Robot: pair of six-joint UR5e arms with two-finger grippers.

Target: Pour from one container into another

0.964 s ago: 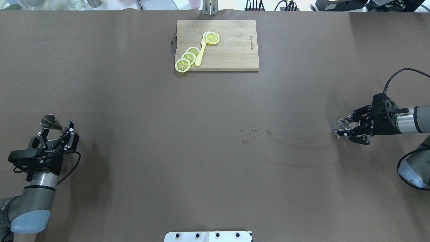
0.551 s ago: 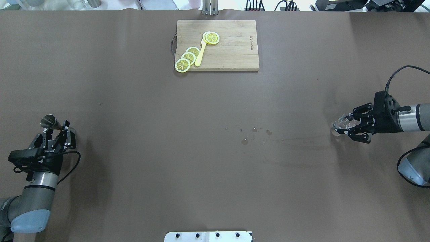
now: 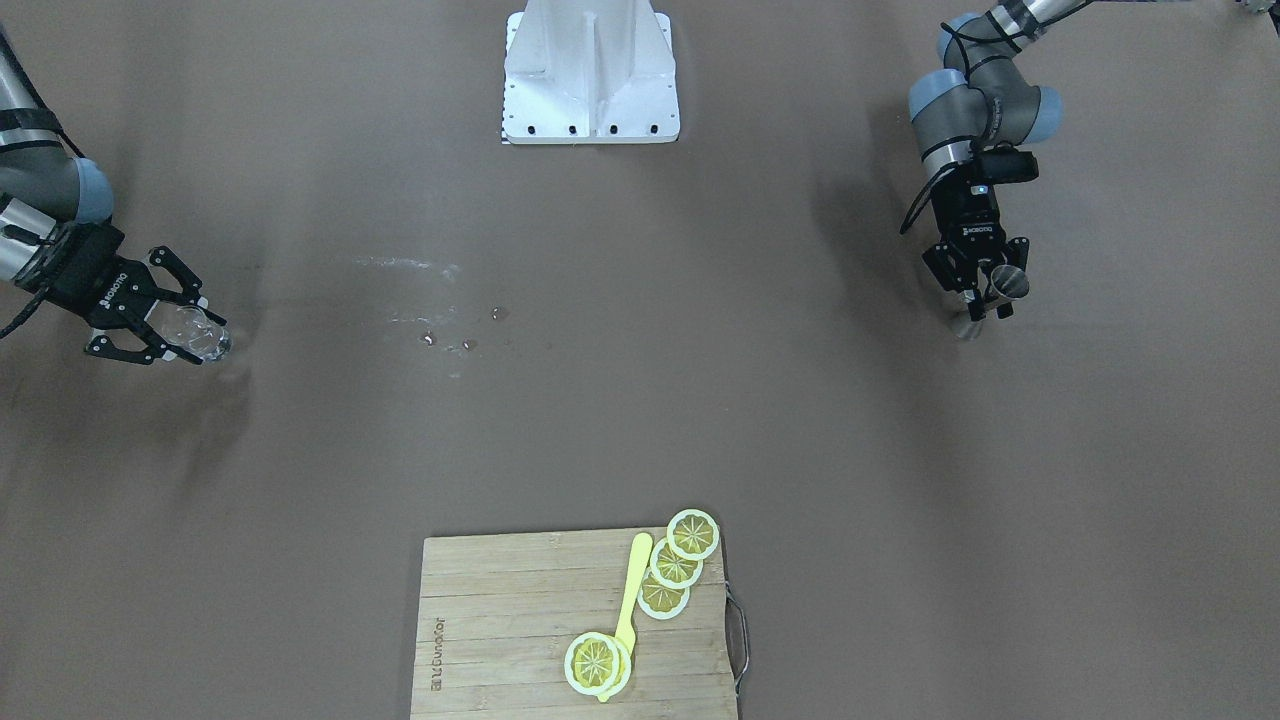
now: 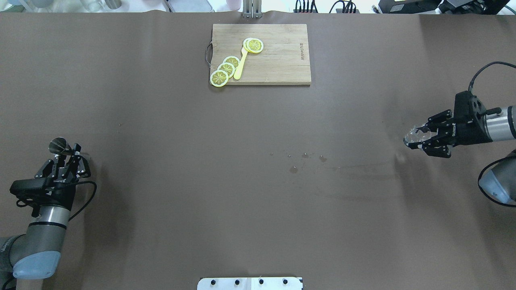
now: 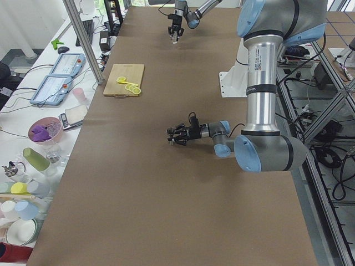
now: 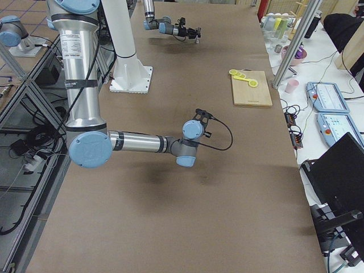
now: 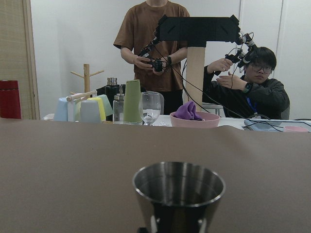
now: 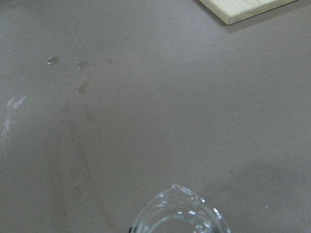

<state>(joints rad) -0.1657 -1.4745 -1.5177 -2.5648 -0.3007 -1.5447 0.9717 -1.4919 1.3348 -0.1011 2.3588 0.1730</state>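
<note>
Brown table [image 4: 258, 193], opposite ends: right gripper [image 4: 417, 139] closed on the glass cup [image 4: 414, 136], left gripper [image 4: 69, 155] closing on the jigger [image 4: 59, 144]; carry the cup level to the jigger, tipping only once its lip overhangs.

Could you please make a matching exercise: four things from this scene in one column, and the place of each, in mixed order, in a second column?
1. glass cup
2. jigger
3. lemon slices
4. wet drops

A. on the cutting board
B. in the left claw
C. on the bare table
D. in the right claw

Pairs: 1-D, 2-B, 3-A, 4-C
</note>
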